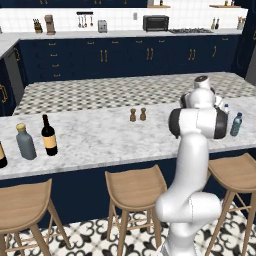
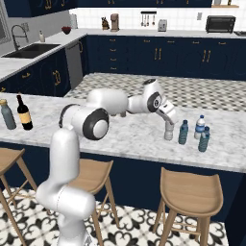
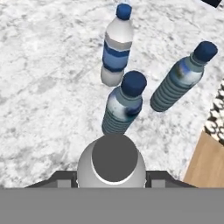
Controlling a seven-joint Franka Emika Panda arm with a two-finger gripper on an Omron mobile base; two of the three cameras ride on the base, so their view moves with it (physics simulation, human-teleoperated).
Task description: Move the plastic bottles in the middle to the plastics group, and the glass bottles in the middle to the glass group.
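i see my gripper [image 2: 168, 129] reaching down over a clear greyish bottle [image 2: 168, 131] on the marble counter [image 2: 139, 137], its jaws closed on that bottle, whose cap sits right between the finger tips in the hand view. just beside it stand three water bottles: two teal ones [image 2: 183, 132] [image 2: 204, 139] and a clear blue-labelled one [image 2: 200, 127]. far along the counter, the black wine bottle [image 1: 49, 136] stands beside a squat grey bottle [image 1: 25, 142].
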